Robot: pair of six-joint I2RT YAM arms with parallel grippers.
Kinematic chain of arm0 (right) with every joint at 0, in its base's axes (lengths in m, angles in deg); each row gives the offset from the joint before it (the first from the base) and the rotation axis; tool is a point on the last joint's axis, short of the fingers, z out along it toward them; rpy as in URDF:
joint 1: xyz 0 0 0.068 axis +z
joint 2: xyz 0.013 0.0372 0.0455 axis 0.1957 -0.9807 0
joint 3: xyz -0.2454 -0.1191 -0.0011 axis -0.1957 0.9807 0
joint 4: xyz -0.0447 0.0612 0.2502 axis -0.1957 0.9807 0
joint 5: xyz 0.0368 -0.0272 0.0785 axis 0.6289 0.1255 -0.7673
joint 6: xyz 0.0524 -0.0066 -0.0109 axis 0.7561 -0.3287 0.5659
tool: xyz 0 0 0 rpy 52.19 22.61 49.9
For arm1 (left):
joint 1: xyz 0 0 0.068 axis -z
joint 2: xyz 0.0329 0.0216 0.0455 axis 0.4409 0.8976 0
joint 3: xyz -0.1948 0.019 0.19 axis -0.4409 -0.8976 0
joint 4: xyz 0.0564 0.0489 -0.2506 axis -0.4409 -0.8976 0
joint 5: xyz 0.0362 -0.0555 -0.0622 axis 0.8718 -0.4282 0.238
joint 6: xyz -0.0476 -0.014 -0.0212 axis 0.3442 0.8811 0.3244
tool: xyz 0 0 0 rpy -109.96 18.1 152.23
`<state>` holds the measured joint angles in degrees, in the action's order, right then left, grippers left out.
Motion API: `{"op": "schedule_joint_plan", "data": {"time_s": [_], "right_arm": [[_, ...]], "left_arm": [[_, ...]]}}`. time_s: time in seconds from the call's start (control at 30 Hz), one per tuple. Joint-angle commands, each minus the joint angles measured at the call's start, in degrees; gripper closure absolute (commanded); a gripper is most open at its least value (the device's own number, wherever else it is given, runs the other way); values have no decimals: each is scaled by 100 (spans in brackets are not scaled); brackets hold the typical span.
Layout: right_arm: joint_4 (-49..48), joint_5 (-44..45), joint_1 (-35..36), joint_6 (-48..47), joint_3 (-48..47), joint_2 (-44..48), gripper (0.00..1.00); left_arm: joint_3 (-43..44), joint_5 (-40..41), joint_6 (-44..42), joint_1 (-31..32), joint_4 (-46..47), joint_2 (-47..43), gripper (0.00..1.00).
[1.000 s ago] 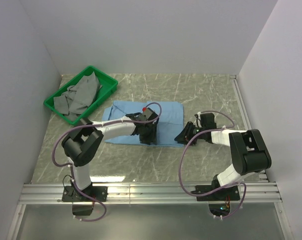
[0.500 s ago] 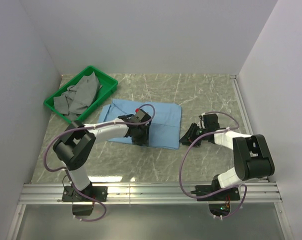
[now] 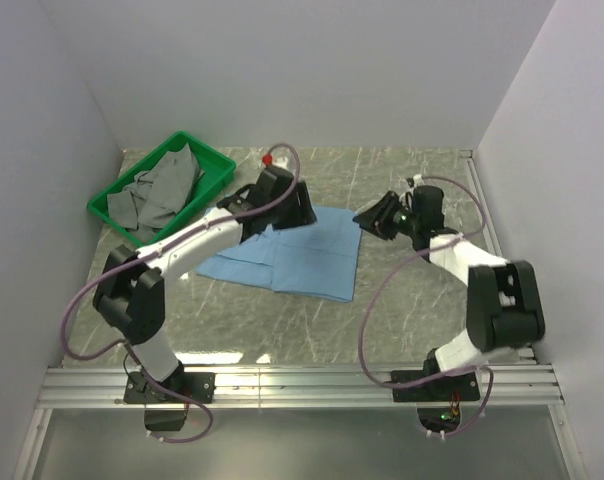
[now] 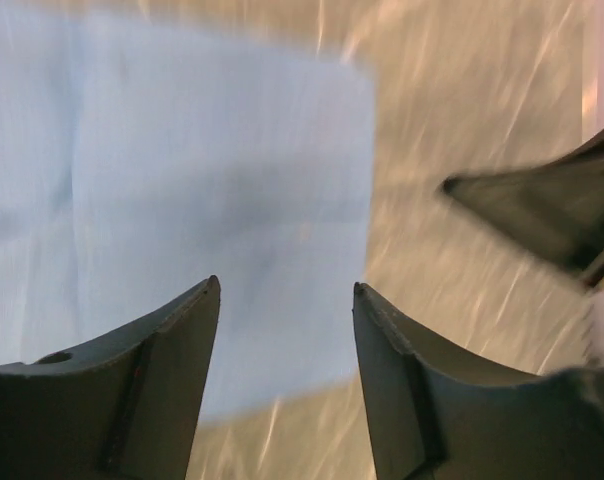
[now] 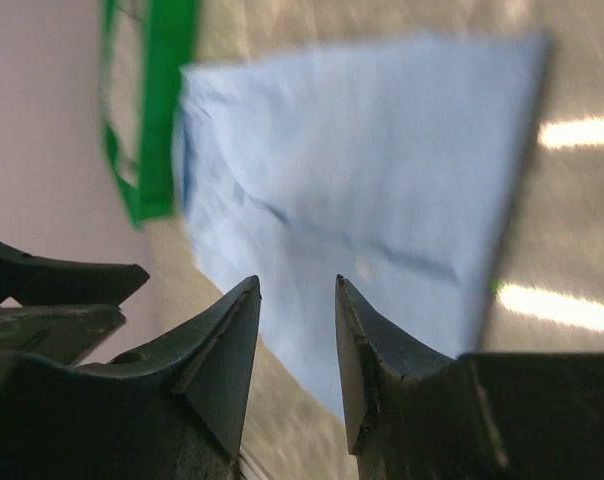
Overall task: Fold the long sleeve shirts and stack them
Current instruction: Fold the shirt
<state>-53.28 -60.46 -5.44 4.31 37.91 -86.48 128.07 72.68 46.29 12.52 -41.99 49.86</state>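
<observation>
- Table (image 3: pixel 402 320): widest room to move is at 3 o'clock of shirt, to its right.
- Light blue shirt (image 3: pixel 307 255): mid-table, flat folded rectangle, unheld, near edge skewed.
- Change: both arms have swung from shirt's near edge to its far side.
- Left gripper (image 4: pixel 287 288): over shirt's 12 o'clock edge, jaws well apart, empty.
- Right gripper (image 5: pixel 297 285): just off shirt's 2 o'clock corner, narrow gap, empty.
- Judgement: fold released; further fold or stacking next.
- Green bin (image 3: pixel 214 165) with grey garments (image 3: pixel 162 190): at 10 o'clock, near shirt corner, tight there.

The light blue shirt (image 3: pixel 302 255) is thin matt cloth; the desk (image 3: pixel 282 325) looks glossy, marble-veined; the green bin (image 3: pixel 212 155) is smooth plastic.
</observation>
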Motion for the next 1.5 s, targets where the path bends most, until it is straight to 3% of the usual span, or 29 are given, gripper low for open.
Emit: {"op": "schedule_joint_plan", "data": {"time_s": [0.0,0.3,0.5,0.7,0.87,1.07,1.17,1.23,1.47], "right_arm": [[-1578,-284,13,670,-579,-823,56],[-2724,-443,145,1198,-1433,-2678,56],[-2715,-276,-39,1295,-1478,-3241,56],[-2444,31,-347,1208,-1241,-3198,57],[-2022,76,-532,953,-1214,-2715,57],[112,874,-523,-338,-1512,-1283,53],[1219,1288,-523,-770,-1531,-528,41],[1712,1525,-523,-1007,-1425,103,31],[2820,1983,-541,-955,-697,1898,9]], "left_arm": [[520,-70,137,-378,805,787,40],[1672,-132,-100,-756,1229,2493,46],[1278,-123,58,-993,1492,2750,48],[662,-79,102,-1099,1651,2706,48],[784,61,-29,-1082,1318,2443,39],[802,886,-363,-933,694,1345,15],[855,1580,-627,-512,237,853,5],[759,1949,-889,-22,114,563,4],[82,3136,-1418,1711,-107,122,8]]}}
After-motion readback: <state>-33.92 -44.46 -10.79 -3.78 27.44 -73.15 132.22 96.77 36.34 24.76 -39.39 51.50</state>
